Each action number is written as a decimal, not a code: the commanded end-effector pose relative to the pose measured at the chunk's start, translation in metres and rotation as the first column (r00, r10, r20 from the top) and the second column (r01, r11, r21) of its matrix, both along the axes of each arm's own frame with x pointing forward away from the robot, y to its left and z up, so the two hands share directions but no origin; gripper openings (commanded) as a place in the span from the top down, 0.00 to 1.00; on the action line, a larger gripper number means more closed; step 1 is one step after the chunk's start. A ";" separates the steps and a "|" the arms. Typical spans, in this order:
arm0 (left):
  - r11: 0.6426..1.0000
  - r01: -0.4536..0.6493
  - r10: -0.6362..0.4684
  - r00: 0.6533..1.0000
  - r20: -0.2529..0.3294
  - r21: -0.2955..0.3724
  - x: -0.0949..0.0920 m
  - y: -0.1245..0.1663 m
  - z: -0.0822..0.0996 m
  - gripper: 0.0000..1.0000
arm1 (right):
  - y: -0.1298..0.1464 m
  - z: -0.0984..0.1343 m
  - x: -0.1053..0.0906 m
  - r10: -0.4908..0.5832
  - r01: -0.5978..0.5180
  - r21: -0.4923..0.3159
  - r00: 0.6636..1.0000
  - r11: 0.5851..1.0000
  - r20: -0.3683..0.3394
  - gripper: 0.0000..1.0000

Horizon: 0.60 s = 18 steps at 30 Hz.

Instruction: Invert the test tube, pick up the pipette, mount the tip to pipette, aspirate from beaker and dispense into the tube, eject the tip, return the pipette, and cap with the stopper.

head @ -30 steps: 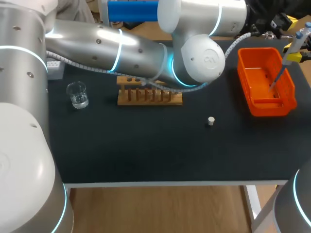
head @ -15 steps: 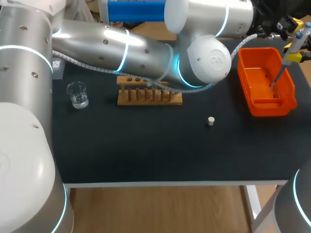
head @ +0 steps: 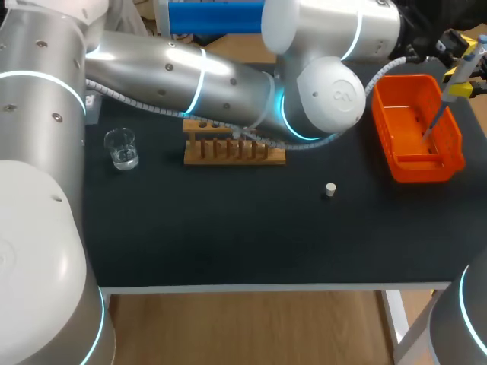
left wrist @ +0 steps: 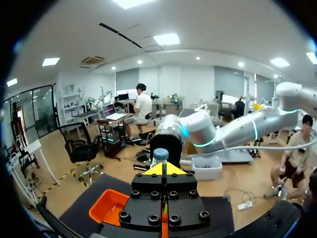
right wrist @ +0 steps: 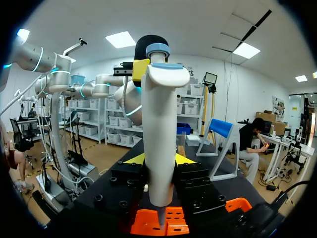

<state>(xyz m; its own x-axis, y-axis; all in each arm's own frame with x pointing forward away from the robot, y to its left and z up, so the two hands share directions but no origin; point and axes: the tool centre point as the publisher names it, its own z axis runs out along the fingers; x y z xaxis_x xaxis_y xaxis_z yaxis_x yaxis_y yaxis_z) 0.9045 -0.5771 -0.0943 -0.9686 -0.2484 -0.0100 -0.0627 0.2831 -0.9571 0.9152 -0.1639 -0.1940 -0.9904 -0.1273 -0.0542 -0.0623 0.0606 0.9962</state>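
My right fingers (right wrist: 132,159) clamp the upright pipette (right wrist: 158,139) over the orange bin (right wrist: 148,225); my left fingers (left wrist: 171,169) sit closed near its top.

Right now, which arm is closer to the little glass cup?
Left. The left arm stretches past just behind the small clear glass beaker. The right fingers hold the white pipette over the orange plastic bin, far off to the other side.

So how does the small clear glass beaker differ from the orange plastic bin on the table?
The clear glass beaker is round and transparent; the orange plastic bin is rectangular and opaque. The beaker is smaller than the bin. Both stand upright with open tops on the black table.
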 end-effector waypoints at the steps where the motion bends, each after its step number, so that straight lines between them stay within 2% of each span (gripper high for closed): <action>1: 0.999 0.023 -0.023 1.000 0.004 -0.044 0.006 0.000 -0.007 1.00 | 0.000 0.002 -0.001 0.000 0.000 -0.005 1.000 1.000 0.000 1.00; 18: 0.999 0.031 -0.031 1.000 -0.003 -0.030 0.006 -0.003 -0.018 1.00 | 0.000 0.002 -0.001 0.000 0.000 -0.005 1.000 1.000 0.000 1.00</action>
<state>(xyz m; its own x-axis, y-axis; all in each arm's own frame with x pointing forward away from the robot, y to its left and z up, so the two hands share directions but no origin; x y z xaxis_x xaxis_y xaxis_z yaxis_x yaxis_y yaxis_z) 0.9057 -0.5787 -0.1049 -0.9709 -0.2395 -0.0049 -0.0700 0.3035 -0.9502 0.9152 -0.1640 -0.1958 -0.9906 -0.1262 -0.0536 -0.0618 0.0623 0.9961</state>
